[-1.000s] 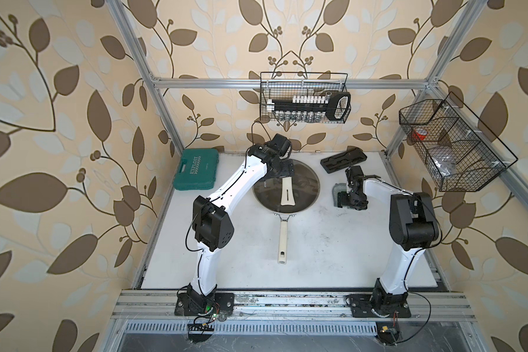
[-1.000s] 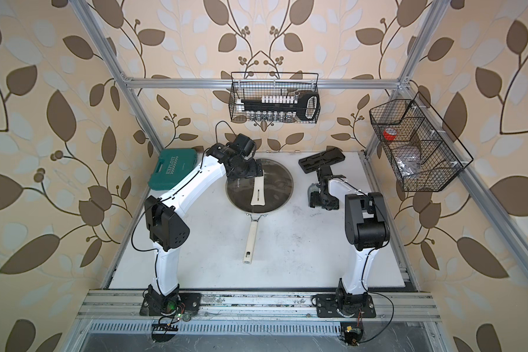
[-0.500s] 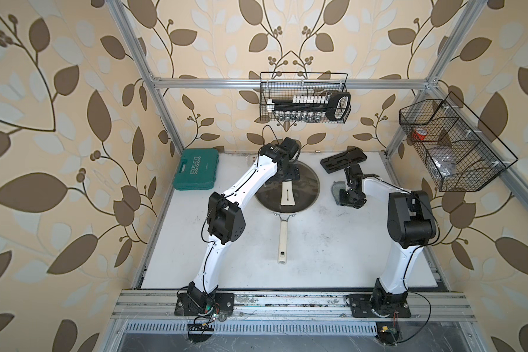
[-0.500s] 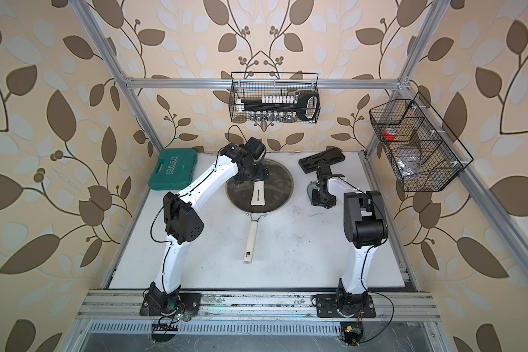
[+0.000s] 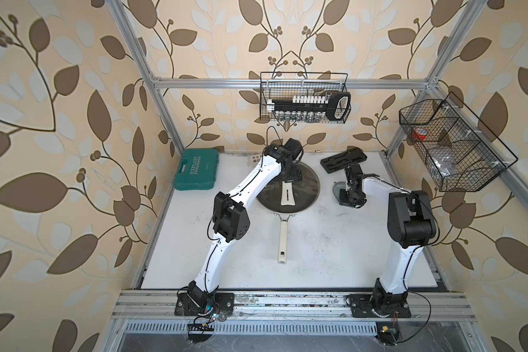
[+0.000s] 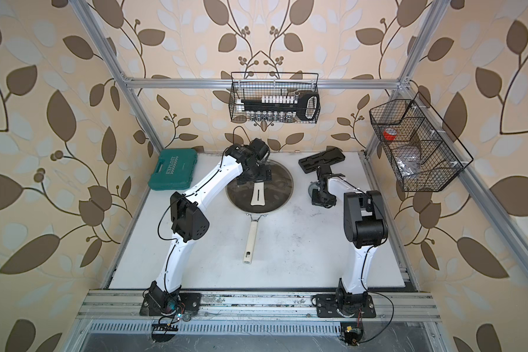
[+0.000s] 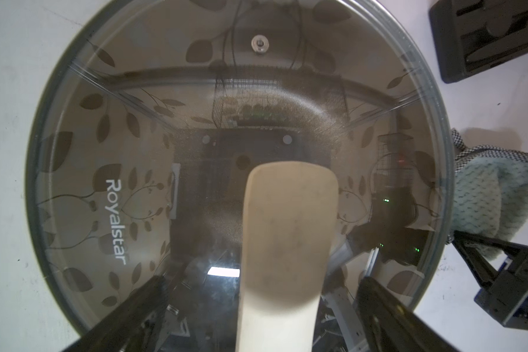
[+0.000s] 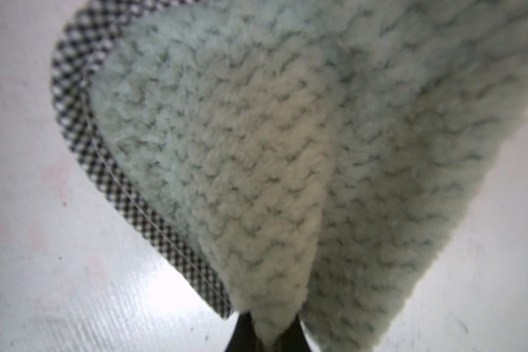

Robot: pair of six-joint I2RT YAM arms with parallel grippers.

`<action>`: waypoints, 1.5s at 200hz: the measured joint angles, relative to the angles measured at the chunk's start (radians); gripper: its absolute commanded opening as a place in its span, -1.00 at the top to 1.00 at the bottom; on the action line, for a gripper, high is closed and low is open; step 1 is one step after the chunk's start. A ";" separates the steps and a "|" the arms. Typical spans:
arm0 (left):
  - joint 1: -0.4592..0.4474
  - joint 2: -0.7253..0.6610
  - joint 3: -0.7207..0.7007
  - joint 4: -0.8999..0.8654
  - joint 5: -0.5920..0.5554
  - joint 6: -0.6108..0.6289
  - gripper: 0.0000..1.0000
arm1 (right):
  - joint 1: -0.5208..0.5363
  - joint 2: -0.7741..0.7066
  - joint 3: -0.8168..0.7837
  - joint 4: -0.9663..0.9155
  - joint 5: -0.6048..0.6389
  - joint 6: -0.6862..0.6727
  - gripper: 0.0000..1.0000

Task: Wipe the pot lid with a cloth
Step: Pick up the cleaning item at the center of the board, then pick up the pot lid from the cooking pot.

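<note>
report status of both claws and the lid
Left claw open, astride lid handle. Right claw shut on cloth, beside lid. Lid on pan, nothing blocking.

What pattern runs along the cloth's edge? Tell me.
The cloth has black-and-white check trim, clearest in the right wrist view.

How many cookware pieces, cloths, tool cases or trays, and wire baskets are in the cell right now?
Cookware: 2 (pot lid, frying pan)
Cloths: 1 (cloth)
Tool cases or trays: 2 (green tool case, black tool tray)
Wire baskets: 2 (back wire basket, side wire basket)
Total: 7
</note>
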 measured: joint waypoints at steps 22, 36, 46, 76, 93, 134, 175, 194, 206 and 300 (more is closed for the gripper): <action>0.000 0.013 0.020 -0.017 -0.004 0.001 -0.97 | 0.000 0.000 0.006 -0.022 -0.006 -0.008 1.00; -0.006 0.018 0.032 -0.029 -0.013 0.003 -0.95 | 0.000 0.000 0.011 -0.038 -0.013 -0.012 1.00; -0.006 0.019 0.034 -0.033 -0.015 0.005 -0.90 | -0.001 -0.003 0.014 -0.050 -0.019 -0.014 1.00; -0.006 0.027 0.039 -0.047 -0.015 0.024 -0.81 | -0.001 -0.043 0.027 -0.091 -0.034 -0.016 1.00; -0.006 0.035 0.045 -0.054 -0.015 0.028 -0.72 | -0.001 -0.084 0.042 -0.101 -0.043 -0.016 1.00; -0.006 0.055 0.046 -0.053 -0.006 0.048 -0.51 | 0.000 -0.179 0.075 -0.116 -0.063 -0.016 1.00; -0.006 0.069 0.067 -0.051 0.013 0.052 -0.42 | 0.015 -0.196 0.082 -0.134 -0.074 -0.016 1.00; -0.006 0.070 0.073 -0.052 0.013 0.052 -0.37 | 0.024 -0.196 0.082 -0.140 -0.075 -0.016 1.00; -0.006 0.070 0.075 -0.052 0.013 0.053 -0.35 | 0.029 -0.196 0.082 -0.141 -0.075 -0.016 1.00; -0.026 0.074 0.080 -0.051 0.022 0.064 -0.18 | 0.033 -0.197 0.082 -0.146 -0.079 -0.015 1.00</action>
